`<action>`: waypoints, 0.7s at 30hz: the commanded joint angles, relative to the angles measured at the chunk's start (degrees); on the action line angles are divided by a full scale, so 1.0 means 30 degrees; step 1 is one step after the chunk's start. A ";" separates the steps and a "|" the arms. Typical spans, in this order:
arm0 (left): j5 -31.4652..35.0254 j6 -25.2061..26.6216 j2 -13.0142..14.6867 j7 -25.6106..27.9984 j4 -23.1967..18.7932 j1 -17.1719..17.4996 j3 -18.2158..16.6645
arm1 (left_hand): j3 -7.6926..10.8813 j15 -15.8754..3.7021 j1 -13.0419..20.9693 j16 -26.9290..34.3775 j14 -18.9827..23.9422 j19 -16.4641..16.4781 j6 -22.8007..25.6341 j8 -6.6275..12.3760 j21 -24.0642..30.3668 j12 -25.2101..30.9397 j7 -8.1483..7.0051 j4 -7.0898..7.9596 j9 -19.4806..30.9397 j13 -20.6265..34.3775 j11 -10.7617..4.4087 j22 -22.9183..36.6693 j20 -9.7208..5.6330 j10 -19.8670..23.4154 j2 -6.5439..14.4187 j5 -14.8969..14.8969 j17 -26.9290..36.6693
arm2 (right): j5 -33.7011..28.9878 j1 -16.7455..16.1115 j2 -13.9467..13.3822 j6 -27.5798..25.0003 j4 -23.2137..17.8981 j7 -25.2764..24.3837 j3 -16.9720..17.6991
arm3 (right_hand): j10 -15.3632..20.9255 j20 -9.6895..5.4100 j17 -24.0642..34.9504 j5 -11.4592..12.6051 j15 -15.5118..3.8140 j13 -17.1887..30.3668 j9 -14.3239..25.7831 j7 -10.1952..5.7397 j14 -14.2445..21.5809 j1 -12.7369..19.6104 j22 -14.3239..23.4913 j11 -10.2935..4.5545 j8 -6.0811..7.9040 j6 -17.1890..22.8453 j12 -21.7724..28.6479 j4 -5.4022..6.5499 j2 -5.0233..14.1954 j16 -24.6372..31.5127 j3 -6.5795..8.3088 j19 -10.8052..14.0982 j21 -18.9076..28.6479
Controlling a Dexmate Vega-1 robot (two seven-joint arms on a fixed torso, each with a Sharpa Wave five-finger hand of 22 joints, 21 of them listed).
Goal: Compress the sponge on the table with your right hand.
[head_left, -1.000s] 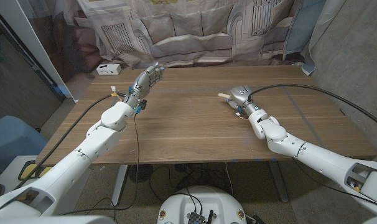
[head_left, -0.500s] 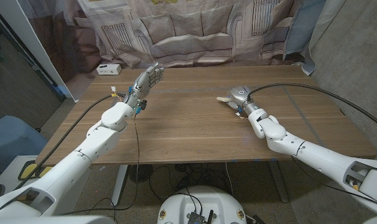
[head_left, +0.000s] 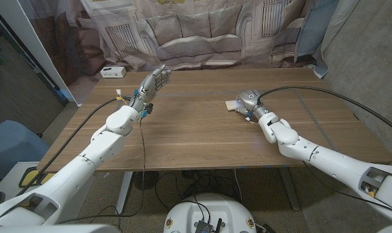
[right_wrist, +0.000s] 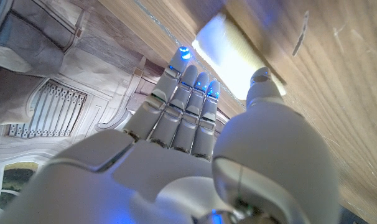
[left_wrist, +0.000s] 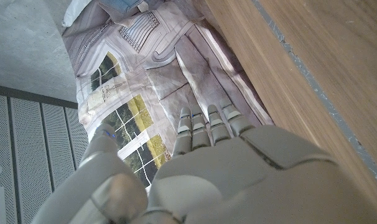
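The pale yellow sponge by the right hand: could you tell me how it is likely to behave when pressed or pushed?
The pale yellow rectangular sponge lies flat and low on the wooden table, so it seems unlikely to roll or tip. It looks soft, so it would probably give under the right hand rather than resist. Being small and likely light, it may slide on the smooth wood if pushed sideways.

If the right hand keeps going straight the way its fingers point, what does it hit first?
The sponge. The right hand points across the table toward it, and in the right wrist view its fingertips sit right at the pale sponge. Whether they already touch is hard to tell.
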 commanded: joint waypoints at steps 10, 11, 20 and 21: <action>-0.0036 -0.0112 -0.0009 -0.0211 0.0134 -0.0113 0.0059 | -0.0031 -0.0026 0.0159 0.0023 0.0209 -0.0032 0.0131 -0.0030 -0.0045 -0.0010 0.0026 0.0013 0.0083 0.0094 0.0011 0.0080 -0.0111 0.0107 0.0139 0.0094 0.0064 | -0.0405 -0.0344 -0.0440 -0.0315 -0.0978 0.0825 0.0366 | -0.1100 0.0337 -0.0403 0.0462 -0.0197 -0.0072 -0.0009 0.0334 -0.1729 -0.0848 -0.0034 0.0559 0.0020 -0.0962 -0.0163 0.0074 -0.0556 -0.0501 -0.0488 -0.1250 -0.0816; -0.0021 -0.0127 -0.0007 -0.0213 0.0138 -0.0116 0.0062 | -0.0031 -0.0030 0.0160 0.0024 0.0212 -0.0030 0.0129 -0.0030 -0.0044 -0.0008 0.0021 0.0013 0.0083 0.0094 -0.0005 0.0080 -0.0103 0.0112 0.0139 0.0094 0.0064 | -0.0452 -0.0375 -0.0460 -0.0314 -0.0997 0.0726 0.0385 | -0.1097 0.0347 -0.0410 0.0467 -0.0185 -0.0074 -0.0010 0.0362 -0.1739 -0.0882 -0.0034 0.0571 0.0037 -0.0938 -0.0154 0.0089 -0.0555 -0.0493 -0.0497 -0.1245 -0.0822; -0.0076 -0.0073 0.0024 -0.0289 0.0057 -0.0095 0.0080 | -0.0030 -0.0017 0.0164 0.0019 0.0200 -0.0037 0.0136 -0.0029 -0.0046 -0.0007 0.0035 0.0010 0.0083 0.0094 -0.0005 0.0080 -0.0116 0.0117 0.0141 0.0093 0.0063 | 0.0172 -0.0914 -0.0697 -0.0172 -0.1704 0.0270 0.1081 | -0.0738 0.0401 -0.0515 0.0552 -0.0148 -0.0118 -0.0021 0.0332 -0.1658 -0.1392 -0.0033 0.0563 0.0299 -0.0439 0.0066 0.0352 -0.0385 -0.0304 -0.0587 -0.1221 -0.0947; -0.0073 -0.0065 0.0033 -0.0298 0.0050 -0.0094 0.0084 | -0.0030 -0.0025 0.0165 0.0021 0.0203 -0.0034 0.0143 -0.0026 -0.0045 -0.0009 0.0039 0.0010 0.0083 0.0094 -0.0016 0.0080 -0.0110 0.0112 0.0142 0.0093 0.0063 | 0.0222 -0.0957 -0.0710 -0.0175 -0.1760 0.0264 0.1138 | -0.0680 0.0371 -0.0534 0.0556 -0.0158 -0.0131 -0.0023 0.0315 -0.1639 -0.1475 -0.0030 0.0590 0.0321 -0.0389 0.0091 0.0402 -0.0330 -0.0283 -0.0592 -0.1151 -0.0938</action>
